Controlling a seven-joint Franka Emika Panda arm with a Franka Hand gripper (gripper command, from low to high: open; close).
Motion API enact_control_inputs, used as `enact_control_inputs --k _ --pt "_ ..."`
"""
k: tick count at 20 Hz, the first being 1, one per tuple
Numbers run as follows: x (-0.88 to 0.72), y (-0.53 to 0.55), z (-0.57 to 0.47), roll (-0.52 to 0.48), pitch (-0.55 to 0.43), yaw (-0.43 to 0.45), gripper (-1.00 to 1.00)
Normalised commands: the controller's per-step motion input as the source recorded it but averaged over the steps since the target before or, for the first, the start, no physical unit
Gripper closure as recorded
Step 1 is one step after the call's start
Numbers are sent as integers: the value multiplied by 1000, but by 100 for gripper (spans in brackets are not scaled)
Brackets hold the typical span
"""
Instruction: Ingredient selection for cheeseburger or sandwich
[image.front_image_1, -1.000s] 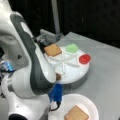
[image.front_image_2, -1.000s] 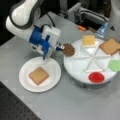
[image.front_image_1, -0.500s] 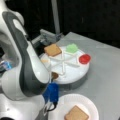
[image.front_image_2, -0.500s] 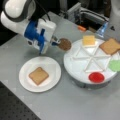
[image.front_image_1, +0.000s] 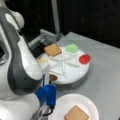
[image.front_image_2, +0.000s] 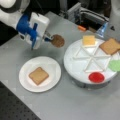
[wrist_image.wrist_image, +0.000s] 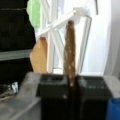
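Patty (image.front_image_2: 57, 40) now farther from tray (image.front_image_2: 75, 65), pinched edge-on between gripper (image.front_image_2: 49, 39) fingers (wrist_image.wrist_image: 53, 86), flat faces sideways.

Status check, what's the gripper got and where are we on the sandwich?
Gripper shut on patty, in the air between tray and plate. One toast on plate. Cheese, other toast in tray. Nothing blocking.
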Motion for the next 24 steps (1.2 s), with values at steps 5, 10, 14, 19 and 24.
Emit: enact_control_inputs --k 5,10,14,19,24 --pt "778 -217 11 31 121 -36 100" --pt "694 -200 9 -90 111 -39 100" --pt "597 -114 26 -189 77 -70 100" --pt "468 -121 65 -236 78 -36 100" --pt "423 -191 -19 -265 65 -12 100"
